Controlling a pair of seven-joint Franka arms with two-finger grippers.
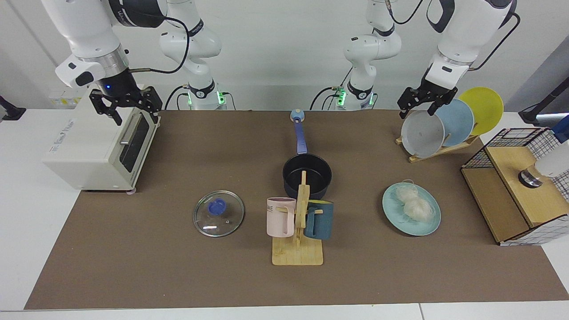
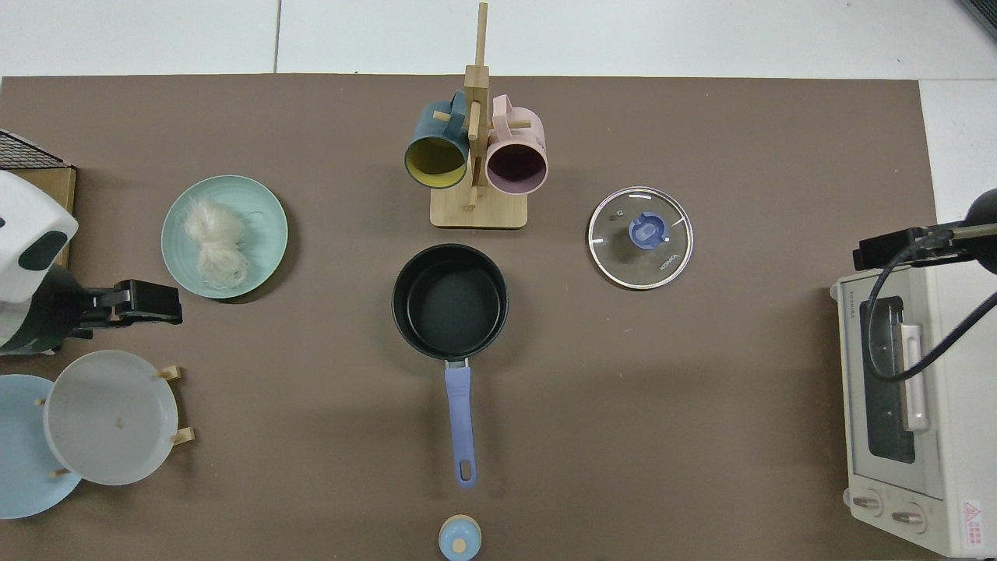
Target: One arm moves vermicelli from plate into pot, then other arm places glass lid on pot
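Vermicelli (image 1: 414, 203) lies on the plate (image 1: 397, 221); pot (image 1: 307, 174) empty; lid (image 1: 218, 213) on surface (image 1: 178, 275). Left pincer (image 1: 423, 106) and right pincer (image 1: 129, 106) hang spread.

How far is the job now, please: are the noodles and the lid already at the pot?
Nothing is done yet. The vermicelli lies on the plate, the pot is empty, and the glass lid rests on the mat beside it. Nothing is in hand: the left hand hangs open above the plate rack, the right hand open over the toaster oven. Both steps are left.
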